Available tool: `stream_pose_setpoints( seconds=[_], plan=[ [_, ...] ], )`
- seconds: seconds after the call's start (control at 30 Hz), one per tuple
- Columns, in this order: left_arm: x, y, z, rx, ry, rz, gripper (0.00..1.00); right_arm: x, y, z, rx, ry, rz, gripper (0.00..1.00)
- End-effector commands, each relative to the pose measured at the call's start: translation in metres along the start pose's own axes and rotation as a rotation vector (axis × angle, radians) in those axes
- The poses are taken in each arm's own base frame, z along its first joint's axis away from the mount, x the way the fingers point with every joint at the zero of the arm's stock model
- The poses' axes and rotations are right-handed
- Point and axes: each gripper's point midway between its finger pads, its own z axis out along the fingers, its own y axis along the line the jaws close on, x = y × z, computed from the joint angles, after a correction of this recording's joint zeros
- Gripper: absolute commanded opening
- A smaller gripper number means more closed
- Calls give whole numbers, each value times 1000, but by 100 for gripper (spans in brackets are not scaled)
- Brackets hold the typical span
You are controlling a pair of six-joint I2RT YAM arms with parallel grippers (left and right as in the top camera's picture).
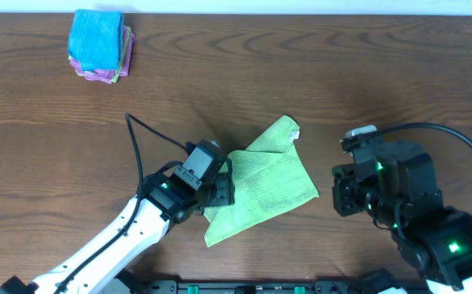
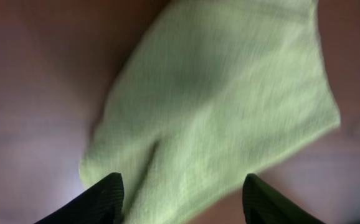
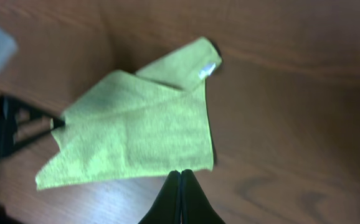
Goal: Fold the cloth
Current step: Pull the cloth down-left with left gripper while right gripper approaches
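1. Overhead: the green cloth [image 1: 260, 184] lies crumpled on the brown table [image 1: 318, 73], partly folded, with one pointed flap turned up and away from both arms.
   - The left claw [image 1: 222, 190] is over the cloth's near-left edge. From this height I cannot tell how far its fingers are spread.
   - The right claw [image 1: 340, 196] hangs just beyond the cloth's opposite corner, near it but apart from it, with bare table between them.
   - A stack of folded cloths [image 1: 99, 45], blue on top with pink and yellow beneath, rests far out ahead of the left claw, well apart from everything else.
2. Left wrist: the picture is blurred.
   - The left claw [image 2: 183, 202] stands wide, its two dark fingers [image 2: 102, 199] set far apart at the bottom of the frame.
   - The cloth [image 2: 223, 106] spreads directly ahead of it, and the nearest edge reaches down into the gap between the fingers.
   - Whether either finger touches the fabric cannot be told.
   - A crease runs up from that near edge.
3. Right wrist: the right claw [image 3: 180, 196] is pinched narrow, its fingers pressed together with nothing between them.
   - The cloth [image 3: 136, 137] lies just ahead of the tips and to their left, its closest corner near them but not touching.
   - A small white tag [image 3: 208, 68] shows on the folded-over flap at the far end.
   - At the cloth's far-left corner, the dark tip of the left claw [image 3: 46, 123] shows over the fabric, though whether it touches cannot be told.
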Motion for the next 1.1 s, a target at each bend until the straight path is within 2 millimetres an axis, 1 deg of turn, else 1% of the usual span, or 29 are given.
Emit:
stream_pose_setpoints(
  seconds=[0.0, 0.07, 0.17, 0.23, 0.27, 0.3, 0.33, 0.37, 0.5, 0.67, 0.77, 0.9, 1.07],
  plan=[
    [-33, 9, -2, -86, -146, 39, 61, 12, -1, 11, 6, 63, 3, 1],
    [-39, 6, 6, -86, -163, 59, 61, 20, -2, 19, 6, 96, 5, 1],
    [-45, 3, 24, -80, -166, 65, 54, 30, 2, 31, -23, 131, 9, 1],
    [-48, 1, 36, -79, -169, 68, 53, 37, 5, 38, -49, 144, 12, 1],
    [-50, 1, 41, -84, -174, 67, 45, 39, 6, 41, -55, 150, 13, 1],
    [-51, 2, 46, -88, -175, 67, 28, 43, 7, 44, -63, 157, 14, 2],
    [-51, 3, 50, -92, -171, 67, 14, 45, 6, 46, -62, 164, 15, 2],
    [-50, 4, 53, -97, -164, 67, 6, 49, 5, 48, -60, 173, 16, 2],
    [-47, 7, 62, -110, -149, 68, 6, 56, 4, 54, -57, 190, 18, 2],
    [-61, -4, 75, -69, -198, 93, 6, 59, 10, 61, -101, 192, 20, 2],
    [-61, -7, 83, -51, -193, 94, 6, 66, 12, 68, -116, 210, 24, 2],
    [-59, -5, 93, -56, -183, 93, 6, 74, 13, 75, -129, 237, 29, 1],
    [-60, -4, 102, -55, -186, 93, 6, 75, 13, 75, -129, 242, 28, 2]
  ],
)
